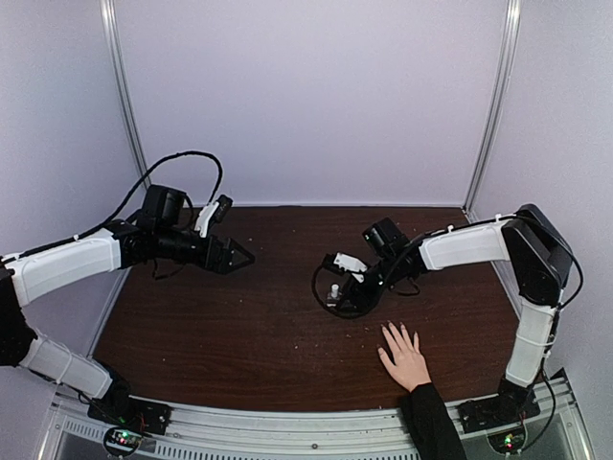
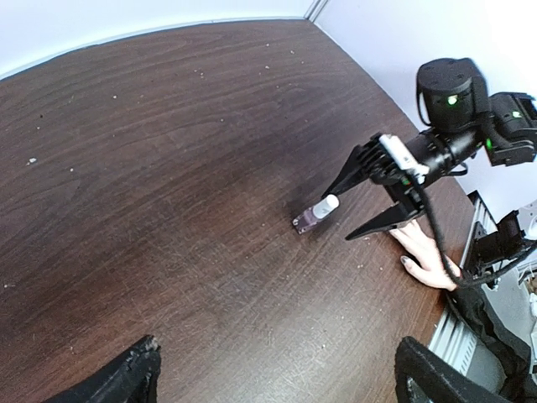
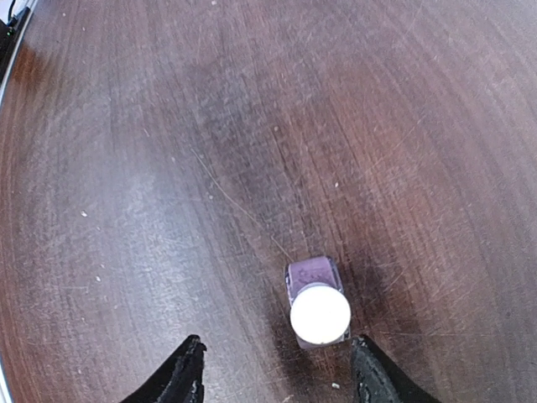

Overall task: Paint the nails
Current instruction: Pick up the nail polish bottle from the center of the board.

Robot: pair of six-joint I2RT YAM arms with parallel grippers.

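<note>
Even, soft overhead light; pale sheen on my tabletop (image 3: 109,210); faint shadow around the bottle (image 3: 320,313); my left wrist view bends at its edges.

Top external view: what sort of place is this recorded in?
Probably a robot lab test cell: plain white panels enclose a dark wooden table, with robot arms mounted on a metal rail at its near edge.

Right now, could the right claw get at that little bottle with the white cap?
Probably yes: the bottle stands upright on the table, at the mouth of the right claw, whose fingers are parted with nothing in the gap. The person's hand lies apart.
</note>
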